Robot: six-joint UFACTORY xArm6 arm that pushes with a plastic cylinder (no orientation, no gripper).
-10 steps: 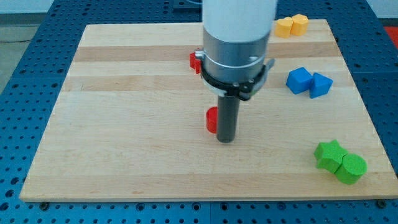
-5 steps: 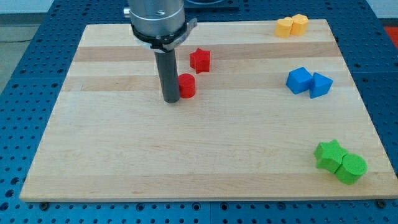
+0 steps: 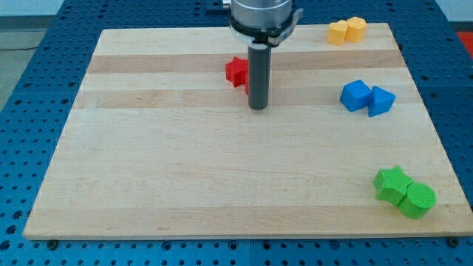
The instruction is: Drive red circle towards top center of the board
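Note:
My tip (image 3: 258, 108) rests on the board just below and to the right of the red star (image 3: 236, 71), near the top centre. The red circle is almost wholly hidden behind the rod; only a thin red sliver (image 3: 246, 89) shows at the rod's left edge, just under the star. I cannot tell whether the circle touches the star. The rod stands upright and its dark shaft covers the star's right points.
Two yellow blocks (image 3: 346, 30) sit at the top right corner. Two blue blocks (image 3: 366, 97) lie at the right edge. A green star (image 3: 391, 183) and a green circle (image 3: 418, 200) sit at the bottom right.
The red circle went from mid-board up to beside the red star. My tip swung from the circle's right to its left, and now stands in front of it, further right.

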